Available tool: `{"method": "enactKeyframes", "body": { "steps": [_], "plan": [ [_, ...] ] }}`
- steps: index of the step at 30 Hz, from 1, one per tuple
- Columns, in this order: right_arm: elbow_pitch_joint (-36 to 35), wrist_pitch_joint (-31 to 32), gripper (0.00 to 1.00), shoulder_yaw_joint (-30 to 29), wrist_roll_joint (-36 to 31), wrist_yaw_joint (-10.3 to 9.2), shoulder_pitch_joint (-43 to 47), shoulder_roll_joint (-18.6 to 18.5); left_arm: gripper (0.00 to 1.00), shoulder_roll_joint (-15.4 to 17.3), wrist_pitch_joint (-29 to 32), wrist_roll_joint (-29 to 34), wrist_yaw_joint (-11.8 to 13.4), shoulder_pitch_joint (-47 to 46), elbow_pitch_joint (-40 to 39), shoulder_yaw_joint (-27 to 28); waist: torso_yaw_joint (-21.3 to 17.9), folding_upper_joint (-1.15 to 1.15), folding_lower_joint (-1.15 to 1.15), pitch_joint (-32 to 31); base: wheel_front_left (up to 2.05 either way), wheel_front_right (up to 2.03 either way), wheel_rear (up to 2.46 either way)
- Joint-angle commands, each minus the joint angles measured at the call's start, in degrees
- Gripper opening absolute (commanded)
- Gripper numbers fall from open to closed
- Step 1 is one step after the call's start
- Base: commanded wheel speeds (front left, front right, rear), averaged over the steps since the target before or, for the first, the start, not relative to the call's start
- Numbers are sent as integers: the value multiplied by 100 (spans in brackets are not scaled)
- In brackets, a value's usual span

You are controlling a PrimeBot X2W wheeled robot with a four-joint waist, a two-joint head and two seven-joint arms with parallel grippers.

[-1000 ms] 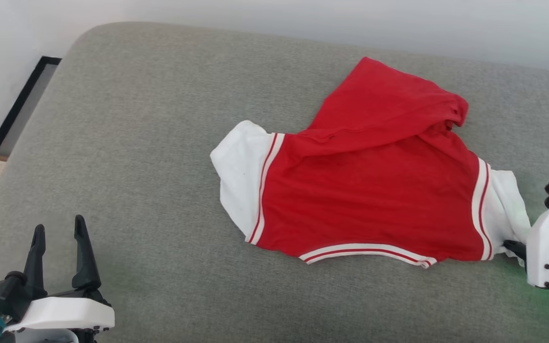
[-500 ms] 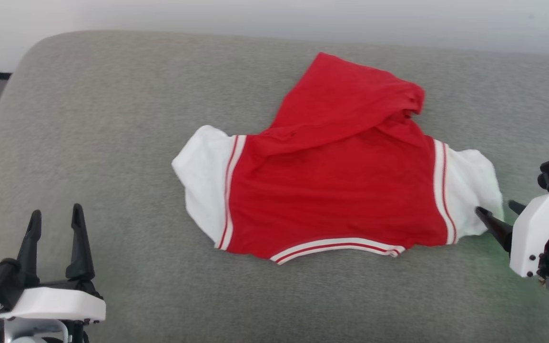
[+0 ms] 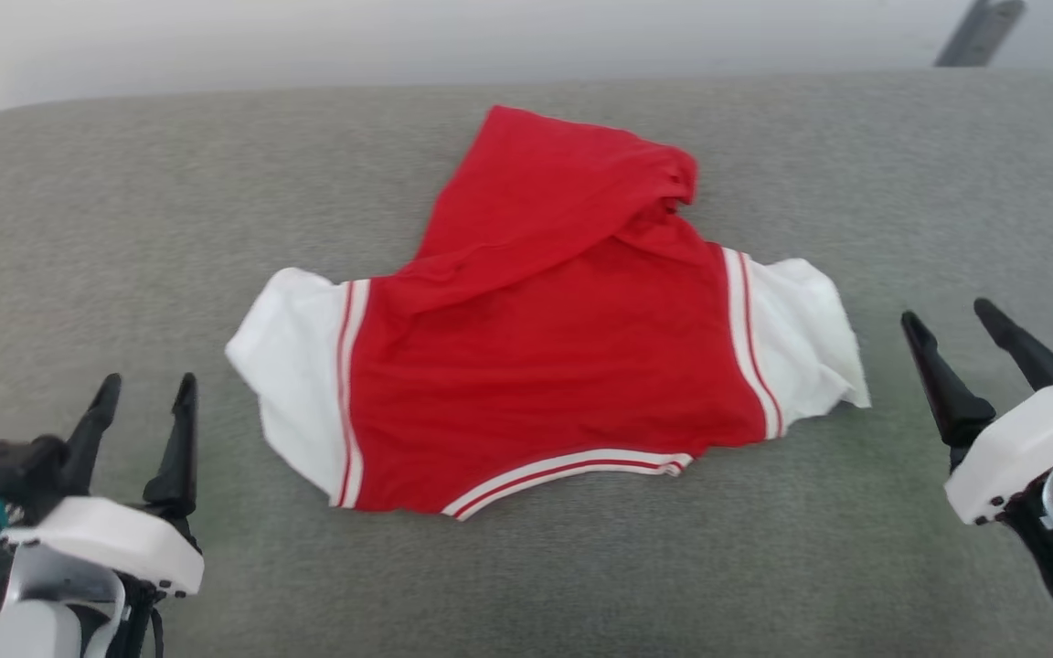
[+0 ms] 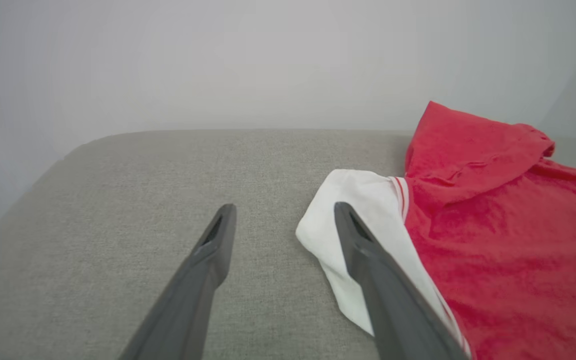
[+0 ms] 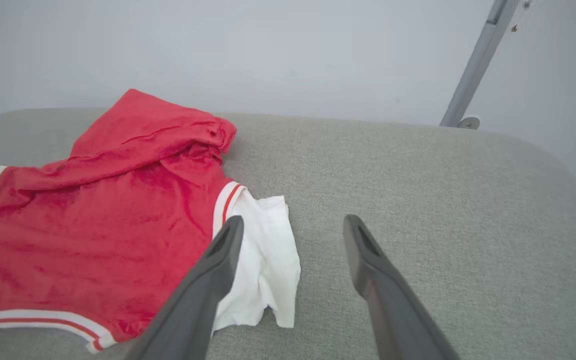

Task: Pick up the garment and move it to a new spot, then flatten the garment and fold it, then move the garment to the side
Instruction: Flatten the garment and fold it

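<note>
**Garment and grippers, head view.** The garment (image 3: 545, 366) lay spread near the middle of the grey cushion (image 3: 124, 228). Its red body was uppermost, with a white sleeve end at each side and a striped white hem along the near edge. A red fold was bunched over its far portion. I saw the left gripper (image 3: 149, 384) low at the left, its fingers pointing away from me, spread wide and empty, well apart from the left sleeve. The right gripper (image 3: 947, 313) sat at the right with its fingers leaning inward toward the right sleeve. It too was spread wide with nothing between the fingers, near the white edge but not touching it. A grey pole (image 3: 979, 32) stood beyond the cushion.
</note>
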Motion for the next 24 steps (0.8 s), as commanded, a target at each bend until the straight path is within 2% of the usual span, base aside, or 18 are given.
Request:
{"method": "enactKeyframes", "body": {
  "steps": [1, 3, 4, 10, 17, 18, 24],
  "plan": [
    [-46, -270, 100, -19, -114, -1, 101, 111, 100, 141, 235, -210, -21, -94, 30, -155, -185, 0, 0, 12, 0, 0, 0],
    [-45, -396, 100, 0, -169, -1, 122, 153, 100, 233, 371, -305, -21, -128, 43, -249, -243, 0, 0, 14, 0, 0, 0],
    [-20, -612, 100, -23, -256, -1, 149, 260, 100, 402, 689, -513, -21, -198, 92, -400, -348, 0, 0, 23, 0, 0, 0],
    [90, -811, 100, 31, -365, -1, 301, 414, 100, 803, 1832, -924, -21, -508, 295, -782, -557, 0, 0, 45, 0, 0, 0],
    [140, -830, 100, 133, -282, -1, 441, 500, 100, 1025, 3273, -1335, -6, -1136, 773, -1001, -674, 0, 0, 92, 0, 0, 0],
    [140, -830, 100, 133, -282, -1, 441, 500, 100, 1025, 3273, -1335, -6, -1136, 773, -1001, -674, 0, 0, 92, 0, 0, 0],
    [138, -736, 100, 217, -180, -1, 412, 559, 100, 1123, 4574, -1414, 186, -1852, 1430, -1215, -745, 0, 0, 183, 0, 0, 0]
  ]
}}
